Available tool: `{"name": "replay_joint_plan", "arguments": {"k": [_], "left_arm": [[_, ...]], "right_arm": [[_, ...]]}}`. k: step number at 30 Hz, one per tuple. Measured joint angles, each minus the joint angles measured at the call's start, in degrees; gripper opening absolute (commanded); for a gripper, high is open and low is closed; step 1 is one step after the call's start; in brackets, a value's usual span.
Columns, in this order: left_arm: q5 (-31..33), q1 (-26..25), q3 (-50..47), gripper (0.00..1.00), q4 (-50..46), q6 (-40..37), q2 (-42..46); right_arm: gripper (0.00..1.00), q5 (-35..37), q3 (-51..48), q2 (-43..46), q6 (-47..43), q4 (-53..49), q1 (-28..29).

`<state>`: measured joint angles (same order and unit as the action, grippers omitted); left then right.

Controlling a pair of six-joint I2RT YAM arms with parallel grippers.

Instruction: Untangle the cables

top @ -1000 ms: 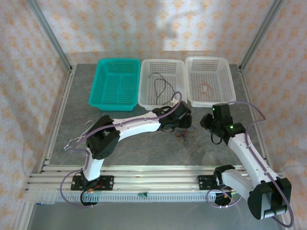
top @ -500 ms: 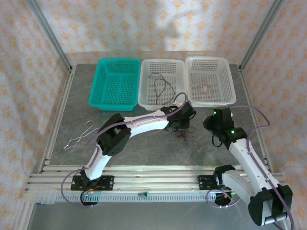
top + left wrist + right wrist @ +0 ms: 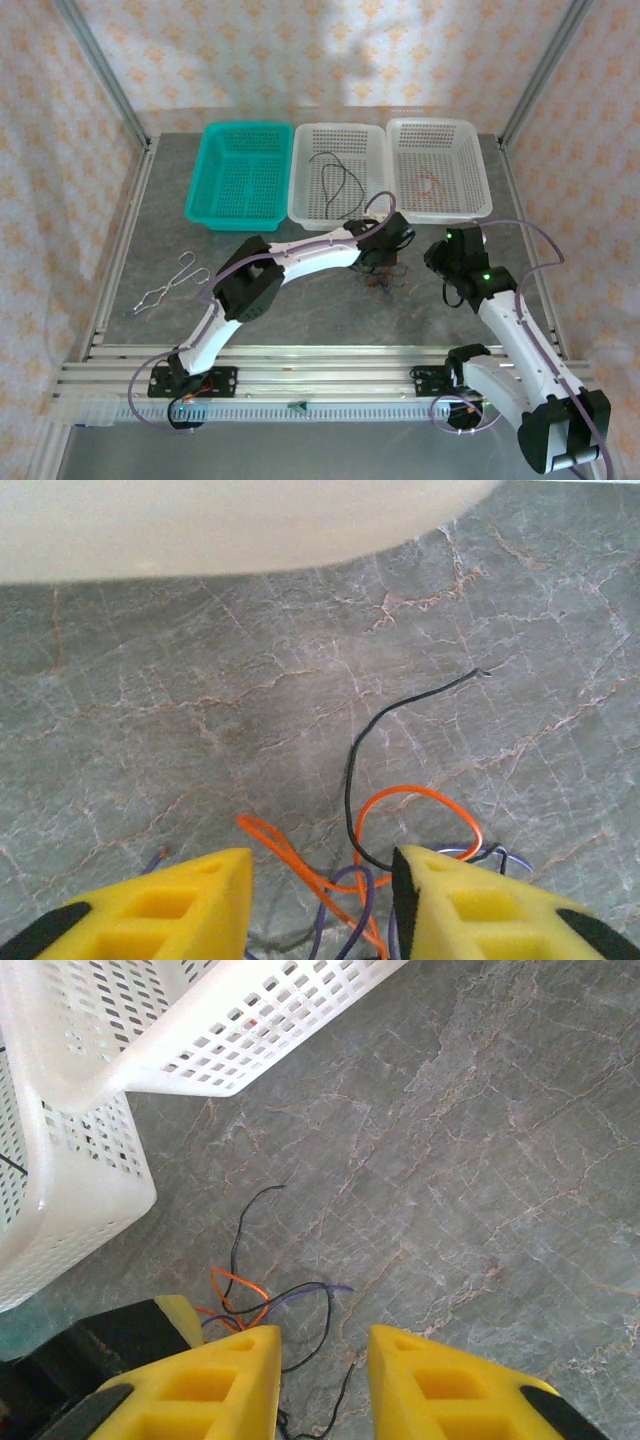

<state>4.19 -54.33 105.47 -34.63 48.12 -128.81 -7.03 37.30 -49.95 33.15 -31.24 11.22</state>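
Cables (image 3: 400, 820): tangle between left gripper (image 3: 320, 905) tips; black strand points ahead-right.
Left gripper: wide, empty.
Right gripper (image 3: 322, 1360): part open, empty.
Worktop (image 3: 150, 730): bare ahead.

The left gripper (image 3: 320, 905) hangs low over the grey marbled table (image 3: 150, 710), its 2 yellow fingers (image 3: 160, 905) spread wide. The cables (image 3: 362, 865) lie in the gap between them. An orange wire (image 3: 418, 790) forms a loop, a black wire (image 3: 349, 770) curves away to a free end, and thin purple strands (image 3: 345, 920) sit nearest. A blurred white basket rim (image 3: 220, 525) crosses the top.
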Motion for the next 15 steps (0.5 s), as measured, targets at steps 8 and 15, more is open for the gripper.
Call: {"name": "replay_joint_plan", "arguments": {"k": [8,15], "left_arm": [[0.9,0.9,1.4,0.27,-1.1,-0.2,-1.9],[1.0,1.2,1.5,0.13,-1.1,-0.8,-1.9]], "right_arm": [[0.29,0.0,0.9,-0.1,-0.2,-0.2,0.0],[0.29,0.5,2.1,-0.3,-0.4,-0.3,0.0]]}}
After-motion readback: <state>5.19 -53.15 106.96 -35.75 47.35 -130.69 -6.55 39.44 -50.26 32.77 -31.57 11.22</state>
